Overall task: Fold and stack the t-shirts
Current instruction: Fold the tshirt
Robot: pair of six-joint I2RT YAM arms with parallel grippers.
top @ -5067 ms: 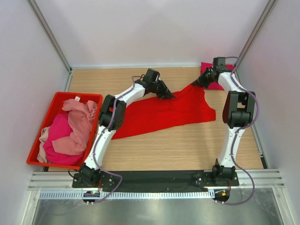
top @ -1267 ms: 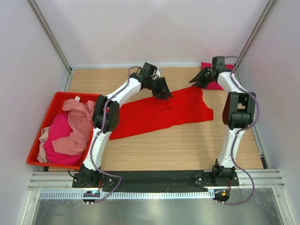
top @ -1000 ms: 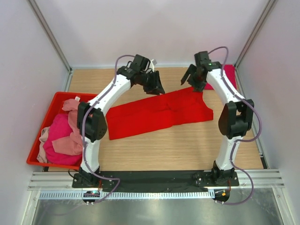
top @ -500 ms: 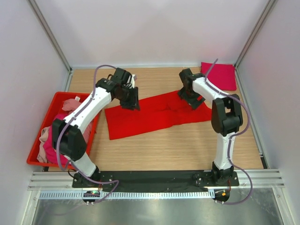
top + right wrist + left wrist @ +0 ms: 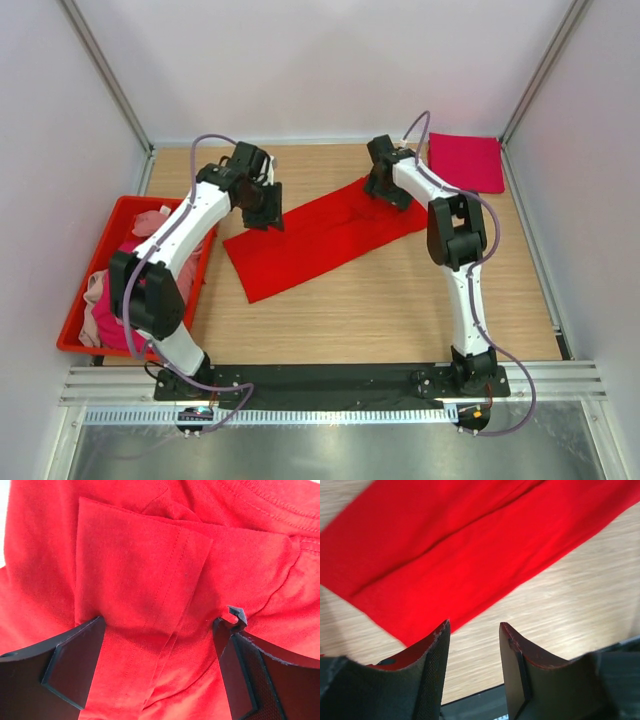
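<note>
A bright red t-shirt (image 5: pixel 320 240), folded into a long strip, lies diagonally on the wooden table. My left gripper (image 5: pixel 262 212) hovers at its upper left edge; in the left wrist view the gripper (image 5: pixel 472 630) stands open over bare wood, with the red t-shirt (image 5: pixel 460 545) just beyond the fingertips. My right gripper (image 5: pixel 388 190) is low over the shirt's far right end. There its jaws (image 5: pixel 160 625) are wide open, straddling a folded sleeve of the red t-shirt (image 5: pixel 150 555) without closing on it. A folded magenta t-shirt (image 5: pixel 466 162) lies at the back right.
A red plastic bin (image 5: pixel 140 201) at the left holds a crumpled pale pink shirt (image 5: pixel 165 255) and a magenta one (image 5: pixel 125 290). White walls close in the table at the back and both sides. The black base rail (image 5: pixel 330 378) runs along the near edge.
The right gripper has moved left and back along the shirt, and the shirt's right end has shifted left, leaving a narrower, steeper strip. The left gripper has opened a little wider.
</note>
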